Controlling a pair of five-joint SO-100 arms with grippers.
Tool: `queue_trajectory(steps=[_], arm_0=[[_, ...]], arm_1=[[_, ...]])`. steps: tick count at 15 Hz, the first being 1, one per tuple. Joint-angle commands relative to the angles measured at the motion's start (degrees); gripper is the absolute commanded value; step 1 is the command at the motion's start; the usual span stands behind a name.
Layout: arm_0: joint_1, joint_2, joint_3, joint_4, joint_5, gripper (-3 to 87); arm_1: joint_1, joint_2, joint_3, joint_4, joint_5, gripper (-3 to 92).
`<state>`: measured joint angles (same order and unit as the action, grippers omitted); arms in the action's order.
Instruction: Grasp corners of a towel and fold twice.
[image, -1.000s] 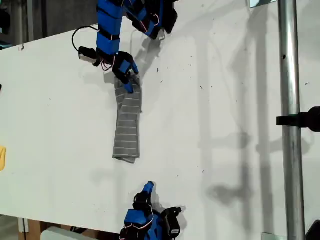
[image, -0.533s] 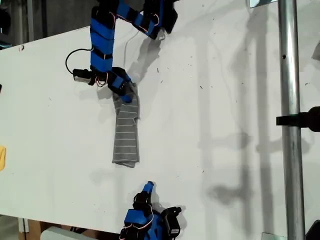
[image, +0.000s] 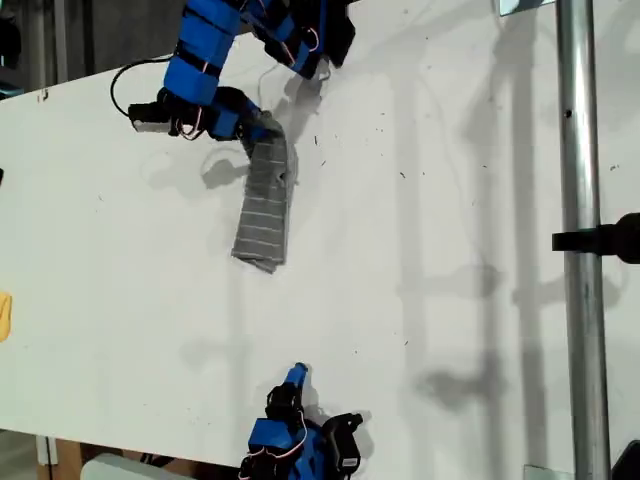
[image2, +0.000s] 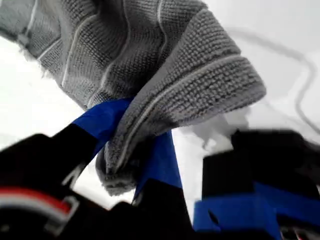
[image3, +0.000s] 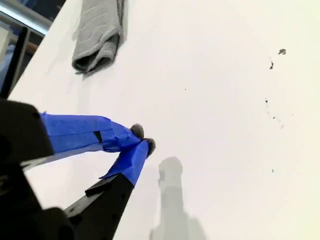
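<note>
First wrist view showed my first gripper (image2: 137, 150) with jaws pinching an edge of the towel (image2: 150, 65), hoisted higher than half a second before, its lower end dragged up the tabletop (image: 450, 250). My second gripper (image3: 142, 140) sat well apart, jaws pressed together.

**Where everything sits on our table**

We see the towel (image: 264, 205) on the table (image: 450, 250), near the top of the exterior view and a bit to that view's left; it runs as a long folded strip, its far end up by my first gripper (image: 255, 128) and its near end lying flat lower down; my first gripper is clamped on the top end of the towel (image2: 150, 75), with cloth between its jaws; my second gripper (image: 296, 378) is at the bottom edge of the exterior view, well apart from the towel; in its own view the towel (image3: 97, 32) lies far ahead of my second gripper (image3: 142, 139), whose tips touch with nothing between; a metal pole (image: 580, 200) stands at the exterior view's right.
</note>
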<state>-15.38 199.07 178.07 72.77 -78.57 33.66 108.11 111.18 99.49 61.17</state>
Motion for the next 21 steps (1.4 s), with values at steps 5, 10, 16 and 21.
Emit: queue_trajectory(steps=[5, 10, 16, 21], arm_0=[[-0.09, 0.18, 0.62, 0.00, -0.70, -2.6], [-0.26, 0.18, 0.62, 0.00, -0.62, -2.6], [-0.26, 0.18, 0.62, 0.00, -0.62, -2.6], [0.00, 0.18, 0.62, 1.41, -9.23, -0.1]], arm_1=[[-11.07, -36.39, -39.02, -18.37, -0.62, -0.2], [-13.01, -39.73, -41.13, -27.42, -1.67, -0.2], [-12.83, -14.77, -33.93, -50.62, -10.11, 37.3], [-7.03, 31.38, 9.14, -52.56, -9.14, 6.8]])
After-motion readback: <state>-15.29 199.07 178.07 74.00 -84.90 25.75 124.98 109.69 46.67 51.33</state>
